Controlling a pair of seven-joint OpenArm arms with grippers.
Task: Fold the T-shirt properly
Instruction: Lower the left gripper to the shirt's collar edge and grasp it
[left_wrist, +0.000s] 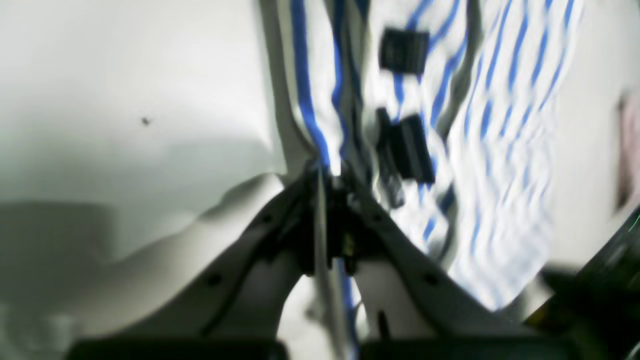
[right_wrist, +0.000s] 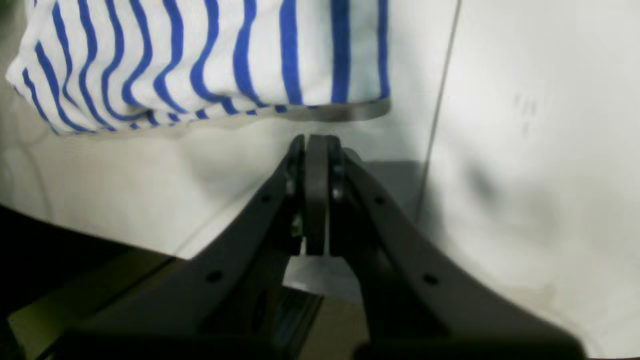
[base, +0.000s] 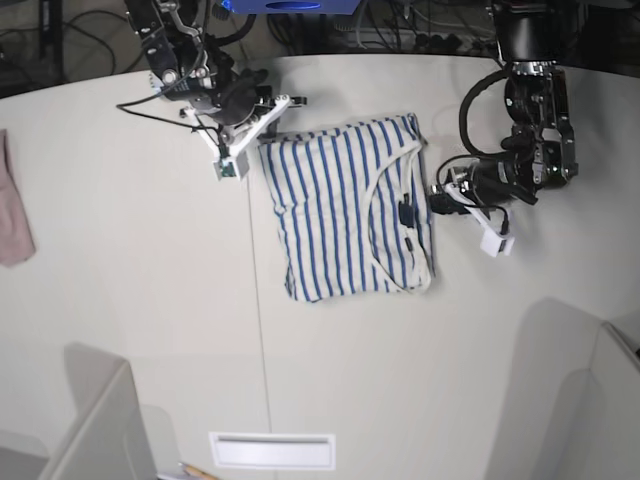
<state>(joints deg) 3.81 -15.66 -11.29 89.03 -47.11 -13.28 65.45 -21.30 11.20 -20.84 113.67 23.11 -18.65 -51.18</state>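
The T-shirt (base: 345, 210) lies partly folded on the white surface (base: 130, 300), and it is the landmark for everything here. The left claw (left_wrist: 330, 175) is shut and empty above the shirt's neckline edge, beside the dark neck label (left_wrist: 405, 50). The right claw (right_wrist: 316, 145) sits closed and empty just off the shirt's far corner, touching nothing. This fabric looks light, soft and floppy, so it will likely sag and crease; hems, corners and the trimmed neckline seem the best places to grip. The label is too blurred to read. A pinkish cloth (base: 12, 215) lies well away from the shirt.
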